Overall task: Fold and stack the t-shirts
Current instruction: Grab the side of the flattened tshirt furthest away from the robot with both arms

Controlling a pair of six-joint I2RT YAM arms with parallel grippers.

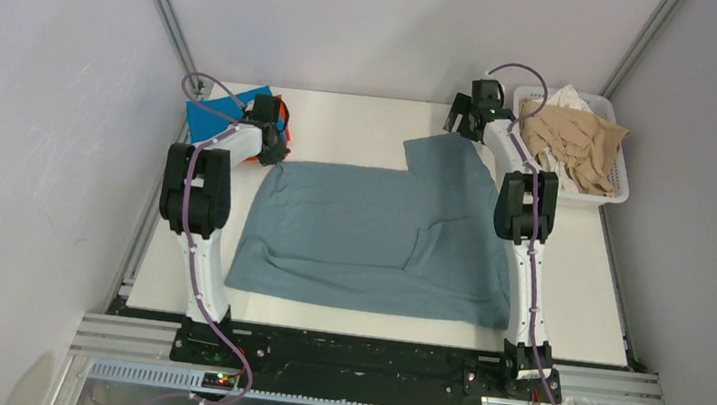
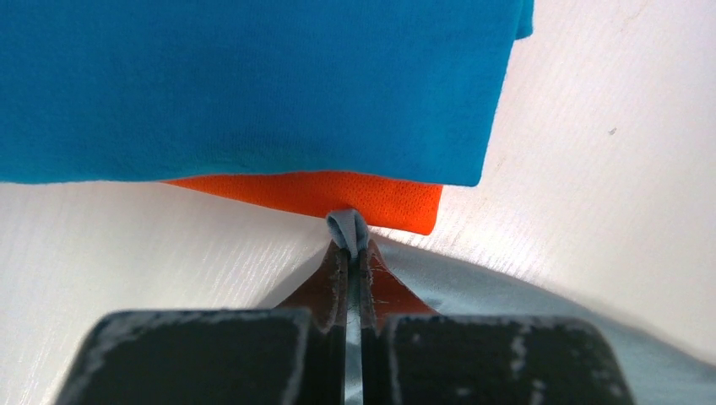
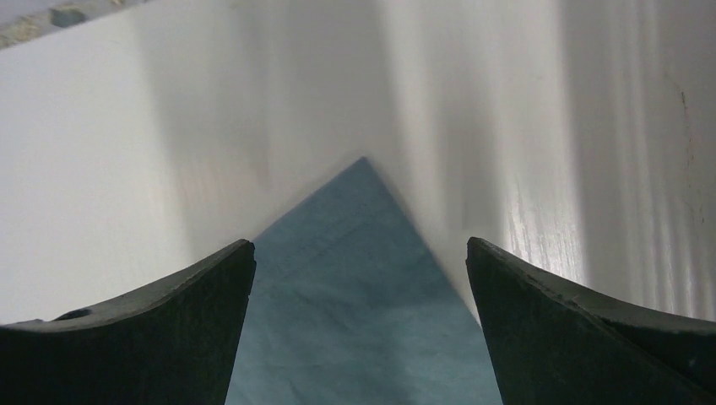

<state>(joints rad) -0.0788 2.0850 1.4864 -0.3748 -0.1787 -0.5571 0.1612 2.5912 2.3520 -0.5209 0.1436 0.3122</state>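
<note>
Far left of the counter [image 1: 363, 123]: your stack is started. The bright blue t-shirt [image 1: 218, 117] is folded and lies on the orange t-shirt [image 1: 284, 114], whose edge shows beneath it. Both read as done, though most of the orange one is hidden.

Left gripper [image 2: 355, 257]: closed tight, with a small nub of grey-blue cloth poking past its tips. It sits low, just beside the stack. The nub is right up against the orange edge; you can't tell whether they touch.

Centre: the grey-blue t-shirt [image 1: 361, 238] is spread over the middle of the counter. It is mostly flat, with one small flap turned over right of centre and a sleeve reaching toward the far right. The left gripper has it by its far left corner. This shirt is your remaining work: every fold, then the lift onto the stack. Call the job roughly two-thirds along, on that count.

Right gripper [image 1: 466, 120]: spread wide, holding nothing. Its wrist view shows a pointed corner of the grey-blue cloth lying on the counter between the two fingers. They look clear of the fabric, but contact can't be ruled out from this angle.

Far right: the basket [image 1: 620, 195] holds beige garments [image 1: 574, 140] and something white. None of that is yours to fold.
</note>
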